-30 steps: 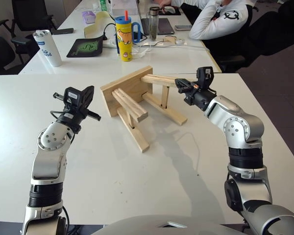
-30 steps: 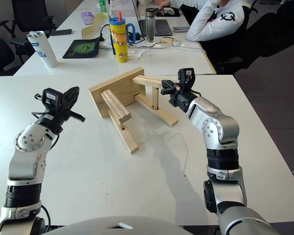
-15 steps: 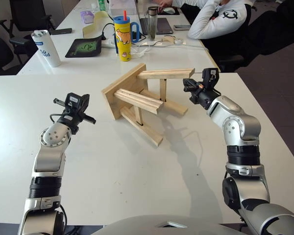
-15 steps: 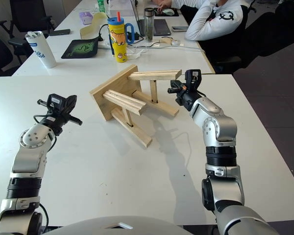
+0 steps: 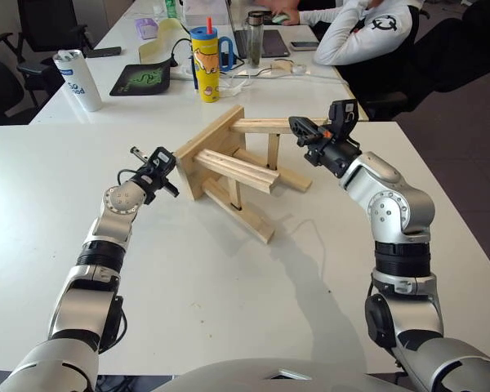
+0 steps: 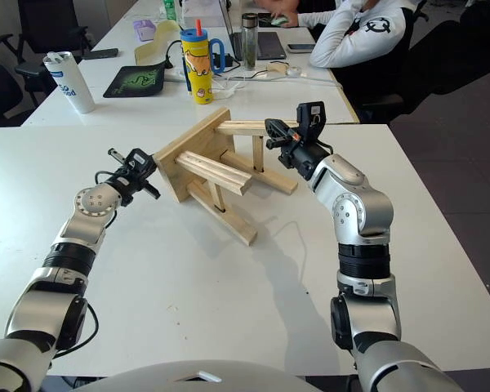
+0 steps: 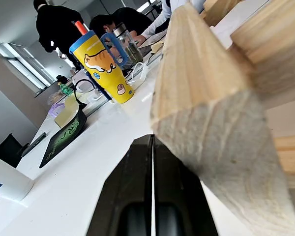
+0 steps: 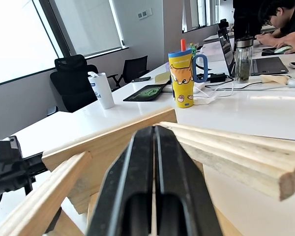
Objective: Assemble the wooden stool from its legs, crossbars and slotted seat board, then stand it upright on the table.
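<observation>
Head views, stool: The stool [image 5: 233, 163] is at upper centre on the white table [image 5: 229, 310]. Its seat board [image 5: 206, 145], crossbar [image 5: 273, 151] and the other timber parts are joined. It lies tipped over with the seat board on edge. The lower leg [image 5: 245, 216] runs along the table toward frame centre, and the raised leg [image 5: 269, 125] hangs level in the air.

Head views, left gripper: The left gripper [image 5: 168, 163] is left of centre, with its tips just beside the seat board's near corner.

Head views, right gripper: The right gripper [image 5: 299, 125] is right of centre, at the free end of the raised leg. I cannot tell whether it is touching or just above.

Left wrist view, hand state: The fingers [image 7: 128, 196] are pressed flat together with nothing clamped between them. The seat board's edge looms just beside them at frame right. Contact cannot be confirmed.

Right wrist view, hand state: The fingers [image 8: 132, 187] are likewise closed on each other and empty. The raised leg runs off to frame right past the tips, with the seat board beyond.

Progress: I judge the assembly complete. What is left is righting the stool onto its feet.

View differences: The head views give the stool's overall lie. The wrist views settle the finger closure, which the head views leave doubtful. They also give a low sightline to the yellow cup [image 8: 183, 76] on the far desk.
</observation>
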